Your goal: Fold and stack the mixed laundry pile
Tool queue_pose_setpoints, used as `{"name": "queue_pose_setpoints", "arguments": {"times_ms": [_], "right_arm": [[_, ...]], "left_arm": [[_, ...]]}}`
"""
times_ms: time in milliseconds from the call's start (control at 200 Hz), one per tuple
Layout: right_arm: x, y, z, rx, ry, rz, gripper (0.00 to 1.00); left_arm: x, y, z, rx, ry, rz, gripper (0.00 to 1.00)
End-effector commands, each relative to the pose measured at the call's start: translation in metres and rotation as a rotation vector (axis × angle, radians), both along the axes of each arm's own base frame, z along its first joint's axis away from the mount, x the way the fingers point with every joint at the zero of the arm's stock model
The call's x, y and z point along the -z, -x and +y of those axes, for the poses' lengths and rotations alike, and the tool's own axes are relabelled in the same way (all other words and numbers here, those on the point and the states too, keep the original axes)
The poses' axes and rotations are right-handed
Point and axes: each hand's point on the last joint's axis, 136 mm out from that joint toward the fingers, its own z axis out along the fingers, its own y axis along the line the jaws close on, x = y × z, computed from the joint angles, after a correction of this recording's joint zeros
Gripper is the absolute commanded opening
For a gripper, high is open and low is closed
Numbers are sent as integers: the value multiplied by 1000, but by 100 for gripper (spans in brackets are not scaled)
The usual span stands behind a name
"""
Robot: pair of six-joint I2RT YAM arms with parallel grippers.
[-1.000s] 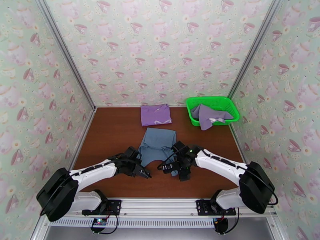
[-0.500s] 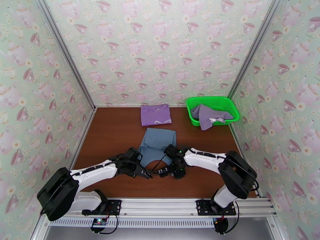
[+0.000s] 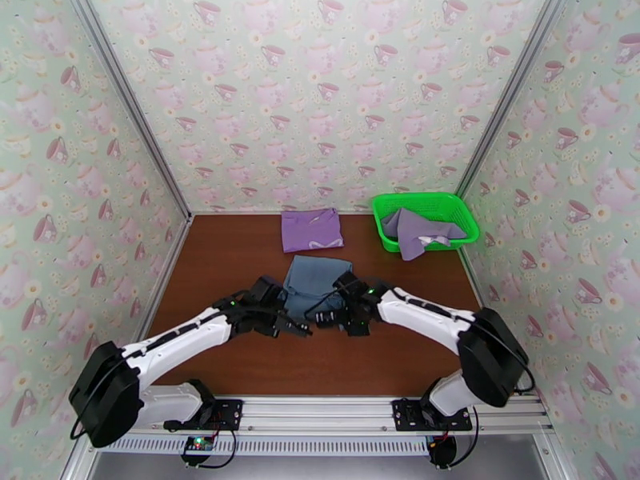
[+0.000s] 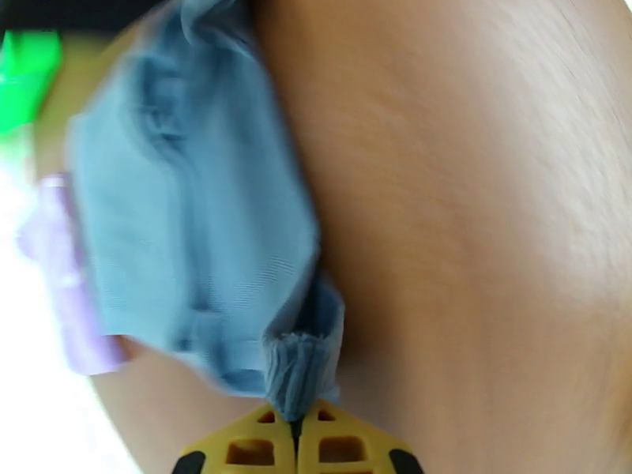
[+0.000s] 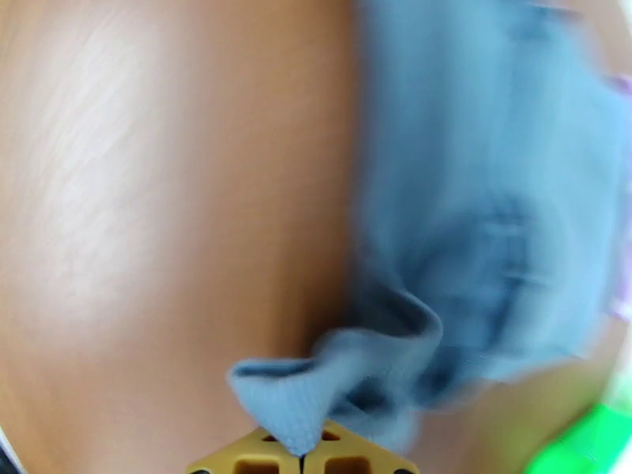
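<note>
**Spotter A:** Your left tool (image 4: 296, 426) is clamped on the dusty blue-grey cloth garment (image 4: 197, 231). It has only a thin ribbed tuck of the near edge, pinched between the yellow pads (image 4: 347, 448). Your right tool (image 5: 302, 453) is closed on another bunched bit of that same edge.

**Spotter B:** Seen from above, the garment lies in the middle of the brown wooden worktop (image 3: 232, 266). It spreads away from both tools toward the back wall. You hold its near end, left tool on the left, and the two tips are almost touching.

**Spotter A:** That closeness is your first risk. Carry both ends forward on crossing paths and the tools may knock together. With the hem gathered between them, your fold could also come out narrow and crooked.

**Spotter B:** The bites are shallow too. Lift fast, or let the cloth drag on the wood, and a corner may slip free on one side.

**Spotter A:** Watch how far you reach as well. The bright purple shirt with a white mark (image 3: 312, 230) lies flat just beyond the garment's far edge, so an overshoot could rumple it.

**Spotter B:** The pale lavender-grey cloth garment (image 3: 420, 226) sits in the green plastic mesh basket (image 3: 424, 198) at the far right, well apart from your tools
</note>
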Motion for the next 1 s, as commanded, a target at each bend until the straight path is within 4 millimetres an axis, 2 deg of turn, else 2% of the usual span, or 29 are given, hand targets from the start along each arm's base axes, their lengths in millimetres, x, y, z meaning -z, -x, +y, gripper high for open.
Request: {"name": "queue_pose_setpoints", "arguments": {"times_ms": [0, 100, 110, 150, 316, 426, 546, 686, 836, 997], "right_arm": [[-41, -41, 15, 115, -125, -141, 0], [-52, -76, 13, 228, -150, -222, 0], [-54, -80, 12, 238, -152, -232, 0], [-55, -94, 12, 277, -152, -257, 0], [-54, -144, 2, 436, -164, -311, 0], [-48, -169, -5, 504, -159, -332, 0], [-32, -189, -9, 569, -162, -321, 0], [-12, -204, -7, 586, -160, -303, 0], [9, -216, -8, 613, -150, -278, 0], [26, -222, -12, 649, -126, -256, 0]], "left_arm": [[-14, -15, -6, -17, 32, 1, 0], [-16, -43, -9, -36, 42, -18, 0], [-24, -50, -11, -41, 56, -33, 0], [-28, -64, -14, -52, 71, -39, 0], [-31, -119, -18, -104, 91, -55, 0], [-30, -152, -20, -129, 111, -62, 0], [-22, -177, -27, -125, 118, -58, 0], [1, -200, -34, -122, 100, -29, 0], [23, -221, -40, -119, 92, -7, 0], [47, -236, -37, -131, 43, 16, 0]]}}
